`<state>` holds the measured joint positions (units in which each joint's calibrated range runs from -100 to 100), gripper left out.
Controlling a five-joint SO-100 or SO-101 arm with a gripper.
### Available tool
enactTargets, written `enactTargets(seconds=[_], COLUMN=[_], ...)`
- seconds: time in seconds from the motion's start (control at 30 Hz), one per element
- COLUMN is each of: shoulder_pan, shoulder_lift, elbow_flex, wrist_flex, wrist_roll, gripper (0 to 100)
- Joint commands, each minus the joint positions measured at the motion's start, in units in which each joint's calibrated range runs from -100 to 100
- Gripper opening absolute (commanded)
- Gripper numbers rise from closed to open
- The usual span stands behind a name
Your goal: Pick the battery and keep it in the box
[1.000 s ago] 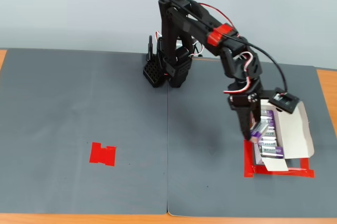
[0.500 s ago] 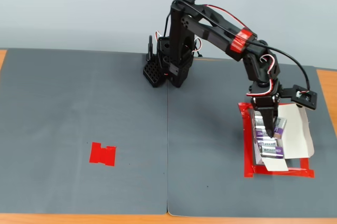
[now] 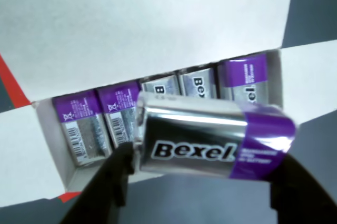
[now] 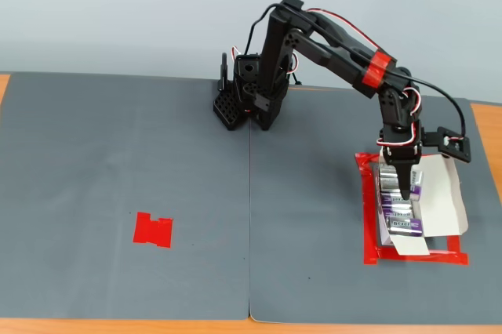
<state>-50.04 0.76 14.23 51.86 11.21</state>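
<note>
In the wrist view my gripper point(image 3: 204, 174) is shut on the battery point(image 3: 210, 142), a purple-and-silver pack lettered "Bexel", held crosswise between the two black fingers point(image 3: 108, 190). It hangs just above the box point(image 3: 158, 24), a white carton with open flaps, where several like packs point(image 3: 84, 124) lie side by side in a row. In the fixed view the gripper point(image 4: 405, 186) points down over the box point(image 4: 441, 202) at the right of the mat, with the battery point(image 4: 415, 185) partly hidden by the fingers.
A red tape frame point(image 4: 369, 220) borders the box on its left and front. A flat red tape patch point(image 4: 153, 230) lies on the left half of the grey mat point(image 4: 125, 161). The arm's base point(image 4: 247, 103) stands at the back centre.
The arm has reached further right, carrying the battery from the box's left edge to above the row of packs inside it. The gripper has stayed shut on it.
</note>
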Motion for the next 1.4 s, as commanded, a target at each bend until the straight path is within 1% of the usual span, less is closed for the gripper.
enactTargets(seconds=[0.0,0.6,0.67,0.77,0.87,1.27,1.37], shoulder_pan=[-0.13,-0.88,-0.80,-0.80,-0.80,-0.35,-0.28], shoulder_lift=[0.21,1.48,1.48,1.48,1.31,0.55,0.38], elbow_flex=[-3.70,-3.15,-3.15,-3.15,-3.24,-3.15,-3.70], wrist_flex=[-0.13,-0.56,-0.56,-0.39,-0.65,-0.56,0.13], wrist_roll=[-0.09,-0.03,-0.03,-0.03,-0.03,-0.03,-0.03], gripper=[14,15,17,26,31,30,23])
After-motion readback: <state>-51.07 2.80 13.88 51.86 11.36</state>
